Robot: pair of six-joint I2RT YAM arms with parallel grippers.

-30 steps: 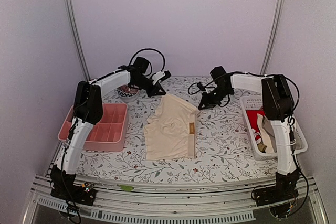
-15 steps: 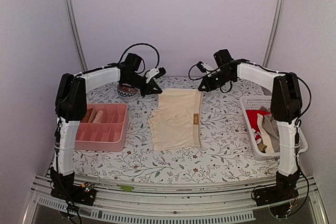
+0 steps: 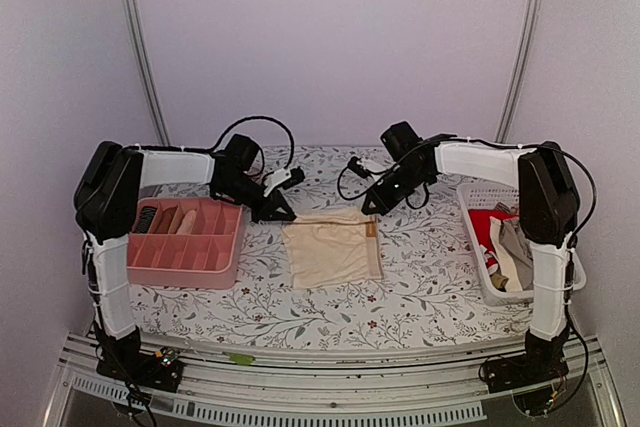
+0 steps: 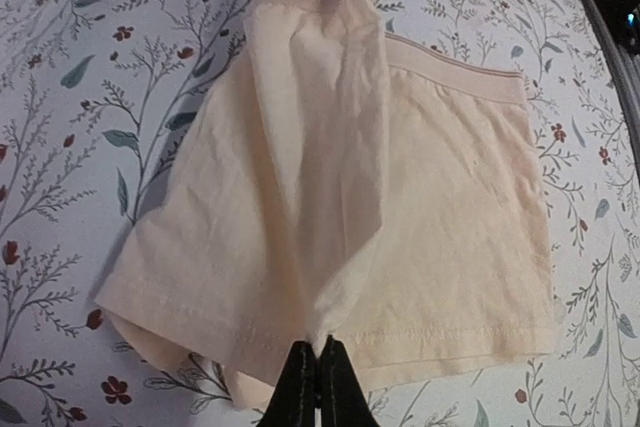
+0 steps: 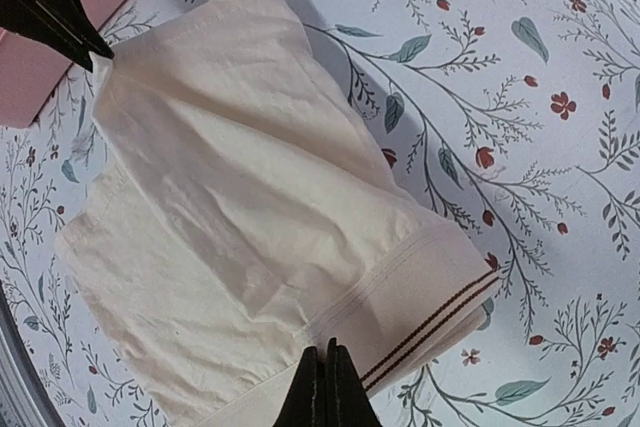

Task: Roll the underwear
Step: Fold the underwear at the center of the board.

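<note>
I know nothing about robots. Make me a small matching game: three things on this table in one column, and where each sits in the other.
Things:
1. cream underwear
2. pink tray
3. white basket

Places:
A. left side of the table
B. right side of the table
C. middle, far corners pinched by the left claw and right claw

Pairs: 1-C, 2-A, 3-B

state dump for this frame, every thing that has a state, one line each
left hand, shut, pinching the underwear's hem
right hand, shut, pinching the underwear's waistband edge
underwear, unrolled, doubled over on itself, wrinkled
pink tray, partly filled: rolled items in some far compartments
white basket, holding red and beige clothes
</note>
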